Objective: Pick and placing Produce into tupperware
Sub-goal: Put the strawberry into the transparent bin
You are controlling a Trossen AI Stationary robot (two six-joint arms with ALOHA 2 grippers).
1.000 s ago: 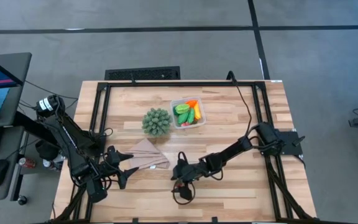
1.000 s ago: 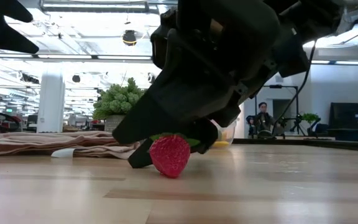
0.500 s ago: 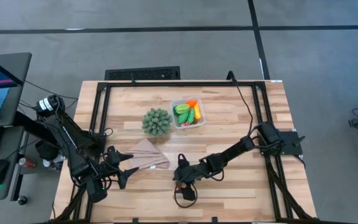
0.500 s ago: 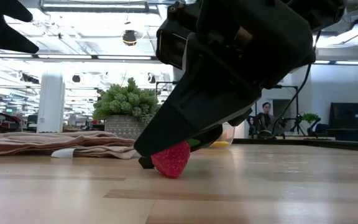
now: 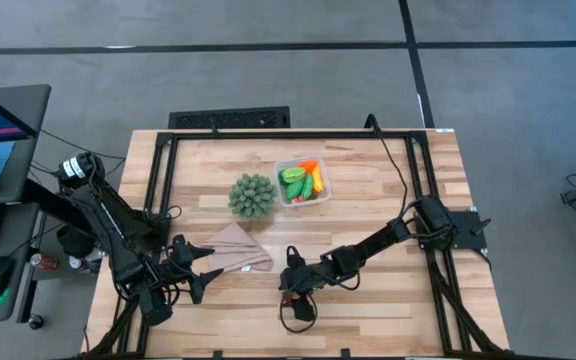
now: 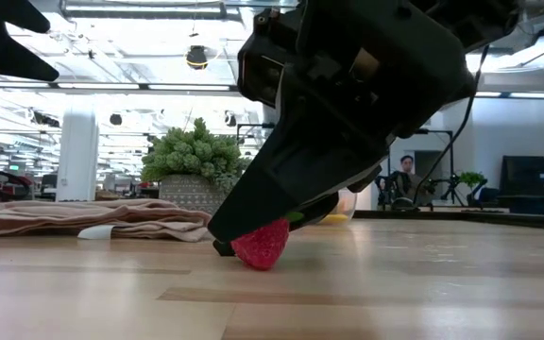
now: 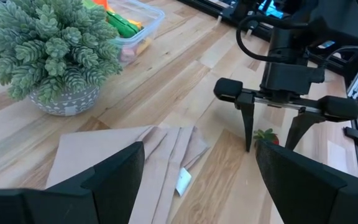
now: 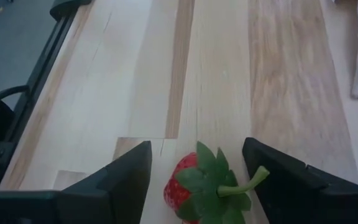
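A small red strawberry [image 8: 194, 190] with a green leaf cap lies on the table near its near edge, also in the low view [image 6: 263, 247]. My right gripper [image 8: 196, 155] is open, low over it, one finger on either side [image 7: 269, 146]. The clear tupperware [image 5: 303, 182] sits toward the far side, holding green, yellow and orange produce [image 5: 301, 180]. My left gripper [image 5: 200, 272] is open and waits near the tan cloth, touching nothing.
The spiky green ball plant [image 5: 252, 196] stands in a pot left of the tupperware. The tan folded cloth [image 5: 233, 252] lies between the two grippers. A black frame [image 5: 163, 170] runs along the table's edges. Bare wood lies between strawberry and tupperware.
My right gripper has tipped and sunk a little lower around the strawberry, its finger now covering more of the fruit's top in the low view. The strawberry stays on the table.
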